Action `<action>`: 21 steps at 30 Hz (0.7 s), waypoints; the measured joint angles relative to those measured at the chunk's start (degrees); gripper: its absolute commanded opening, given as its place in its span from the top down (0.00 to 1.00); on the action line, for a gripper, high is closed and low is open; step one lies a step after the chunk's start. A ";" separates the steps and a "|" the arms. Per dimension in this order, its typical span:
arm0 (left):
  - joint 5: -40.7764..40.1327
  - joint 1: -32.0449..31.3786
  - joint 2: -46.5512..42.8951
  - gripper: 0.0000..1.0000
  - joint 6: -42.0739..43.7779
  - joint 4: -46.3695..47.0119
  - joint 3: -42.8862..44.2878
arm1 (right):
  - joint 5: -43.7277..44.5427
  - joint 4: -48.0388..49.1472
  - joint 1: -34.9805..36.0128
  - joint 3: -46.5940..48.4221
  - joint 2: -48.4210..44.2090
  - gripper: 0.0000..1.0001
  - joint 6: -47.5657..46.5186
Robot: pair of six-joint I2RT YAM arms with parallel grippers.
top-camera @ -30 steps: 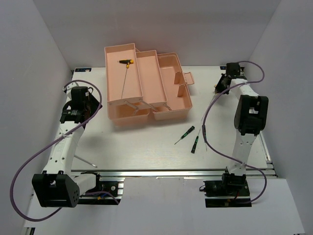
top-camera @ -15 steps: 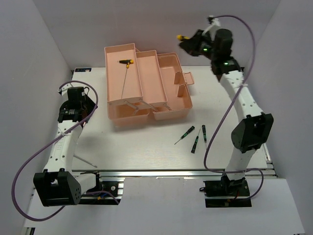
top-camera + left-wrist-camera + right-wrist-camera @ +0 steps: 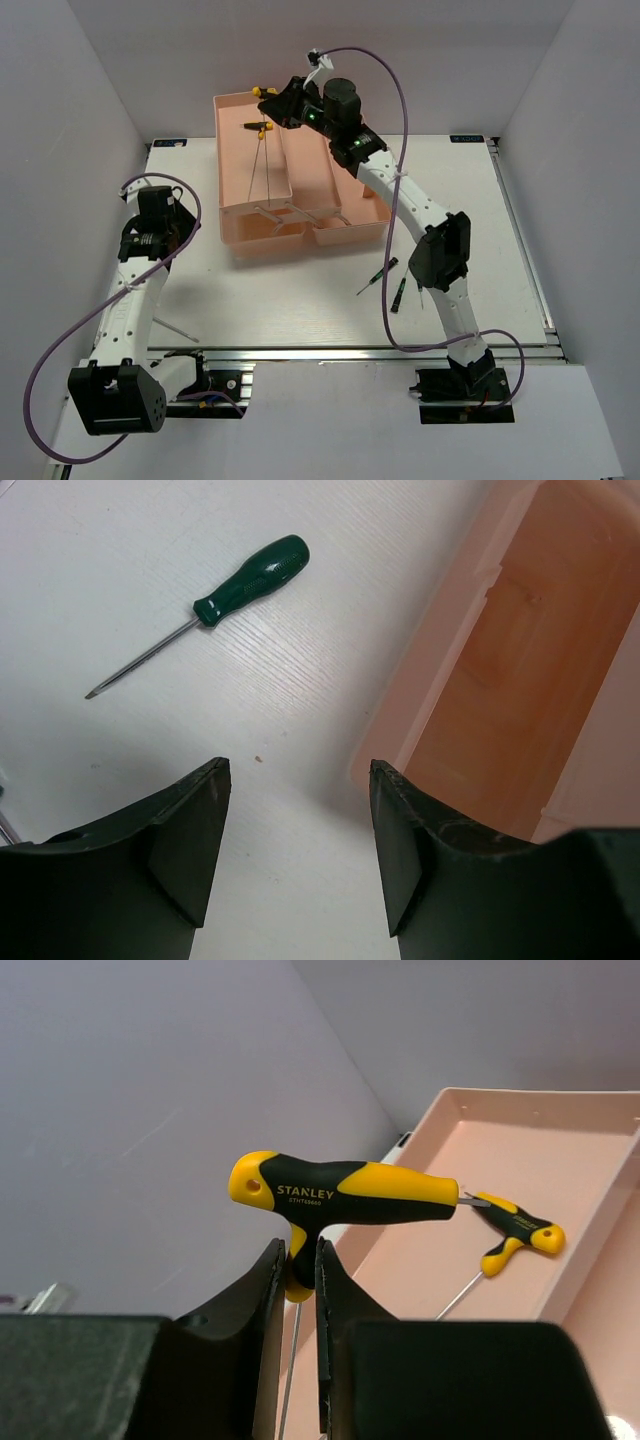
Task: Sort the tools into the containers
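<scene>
Your right gripper [image 3: 297,1260] is pinched nearly closed on the neck of a yellow-handled rod [image 3: 340,1192]. The handle rides crosswise above the fingers and the thin shaft hangs down between them. Just beyond it a second rod [image 3: 520,1228] of the same kind lies flat in the far-left tray [image 3: 232,165] of the pink toolbox [image 3: 330,236].

A second ago that arm was folded over at the table's back right corner. Half a second ago it had the rod lifted high, and now it has swung across to hold it over that tray. Judged from here, only the lowering and the letting go remain for this tool.

Your left gripper [image 3: 297,780] stands wide apart with nothing between its fingers, over the white table [image 3: 120,740] beside the toolbox's corner. A green screwdriver [image 3: 250,578] lies ahead of it. That arm has hardly shifted.

Two small screwdrivers [image 3: 378,272] wait on the table in front of the toolbox. Where a third showed half a second ago, the right arm now blocks the view.
</scene>
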 measured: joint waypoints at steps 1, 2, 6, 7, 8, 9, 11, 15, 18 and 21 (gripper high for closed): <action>0.04 0.00 -0.46 0.32 -0.04 -0.07 -0.26 | 1.29 0.57 0.26 0.00 0.70 1.00 -0.15; 0.07 0.00 -0.76 0.32 -0.04 -0.31 -0.33 | 2.25 1.29 0.50 0.00 1.11 1.00 -0.50; 0.13 0.00 -1.55 0.32 -0.04 -0.59 -0.35 | 6.01 4.90 1.46 0.31 2.80 1.00 -2.82; 0.13 0.00 -1.64 0.32 -0.04 -0.68 -0.35 | 6.62 5.57 1.73 0.35 3.08 1.00 -3.48; 0.13 0.00 -1.64 0.32 -0.04 -0.79 -0.35 | 7.15 5.92 1.99 0.35 3.37 1.00 -4.09; 0.13 0.00 -1.64 0.32 -0.04 -0.87 -0.35 | 7.78 6.32 2.14 0.35 3.63 1.00 -4.59; 0.13 0.00 -1.68 0.32 -0.04 -1.14 -0.35 | 9.03 6.84 2.45 0.35 3.96 1.00 -5.40; 0.17 0.00 -2.19 0.32 -0.09 -1.64 -0.35 | 11.02 9.27 2.84 0.46 4.63 1.00 -6.54; 0.20 0.00 -2.89 0.32 -0.22 -2.19 -0.35 | 11.89 10.75 2.80 0.83 5.27 0.93 -7.37; 0.37 0.00 -3.28 0.32 -0.31 -2.45 -0.35 | 12.74 11.10 2.80 0.81 5.79 0.87 -7.93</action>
